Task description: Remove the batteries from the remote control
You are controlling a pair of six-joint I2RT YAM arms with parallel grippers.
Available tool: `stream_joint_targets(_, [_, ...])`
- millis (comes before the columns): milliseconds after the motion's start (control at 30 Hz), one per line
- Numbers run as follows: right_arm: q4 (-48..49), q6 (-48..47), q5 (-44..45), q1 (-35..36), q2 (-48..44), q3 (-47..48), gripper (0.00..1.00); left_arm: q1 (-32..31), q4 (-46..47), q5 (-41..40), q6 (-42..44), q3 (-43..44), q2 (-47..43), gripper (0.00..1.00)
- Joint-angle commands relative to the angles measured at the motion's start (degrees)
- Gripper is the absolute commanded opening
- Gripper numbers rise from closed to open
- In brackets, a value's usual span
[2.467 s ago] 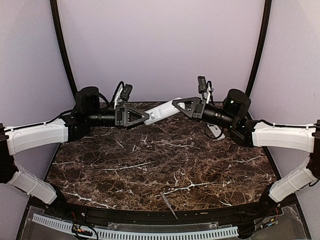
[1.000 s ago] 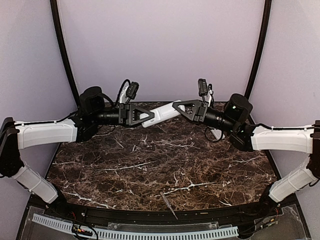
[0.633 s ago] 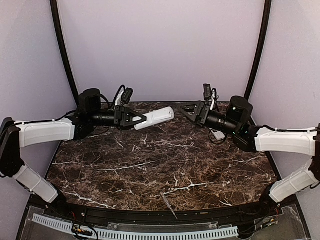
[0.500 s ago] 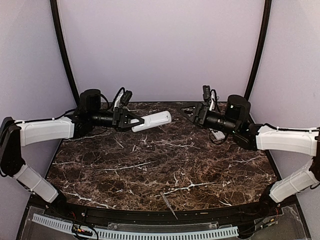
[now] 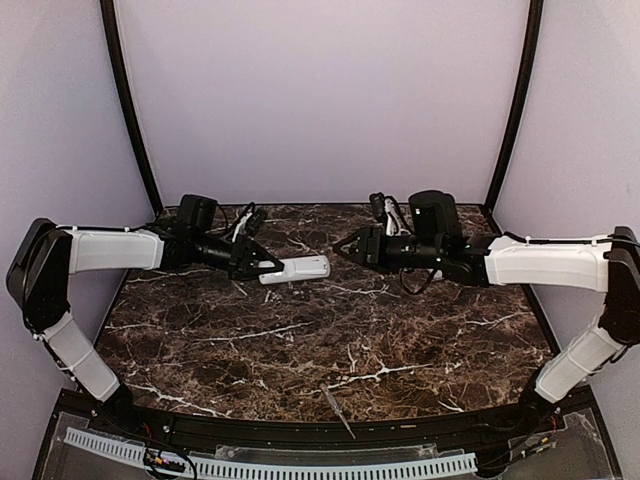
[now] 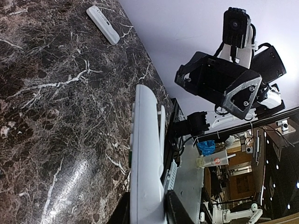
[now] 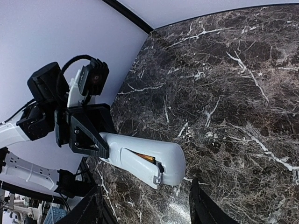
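The left arm (image 5: 110, 247) and right arm (image 5: 545, 262) match: glossy white shells on the long links, matte black joints and round motor housings. The jaws are black triangular frames with cut-outs and small screw heads. At about twelve o'clock above each sits a black wrist camera (image 6: 236, 23) on a white bracket (image 7: 74, 93), trailing a looping black cable (image 7: 79, 56).

No lettering can be read anywhere, not even on the white remote (image 5: 296, 268).

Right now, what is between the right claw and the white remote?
Nothing but air: the right claw faces the remote control across a bare gap, with only the marble table below. The top view shows it.
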Motion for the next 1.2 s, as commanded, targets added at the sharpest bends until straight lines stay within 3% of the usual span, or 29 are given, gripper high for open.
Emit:
stream_joint_targets(0, [-1.69, 0.0, -2.13, 0.97, 2.78, 2.59, 0.57, -0.08, -0.06, 3.09, 0.85, -0.44, 0.38, 0.0])
stream_joint_targets(267, [-3.34, -1.02, -4.94, 1.82, 7.72, 6.81, 0.45, -0.08, 0.72, 3.28, 0.21, -0.51, 1.3, 0.0])
stream_joint_targets(1033, [-5.49, -2.48, -7.27, 3.1, 11.91, 10.3, 0.38, -0.08, 0.99, 3.01, 0.24, -0.42, 1.2, 0.0])
stream_joint_targets(1167, [-4.48, -1.91, -8.89, 3.13, 12.46, 10.46, 0.26, -0.08, 0.8, 2.86, 0.37, -0.32, 1.21, 0.0])
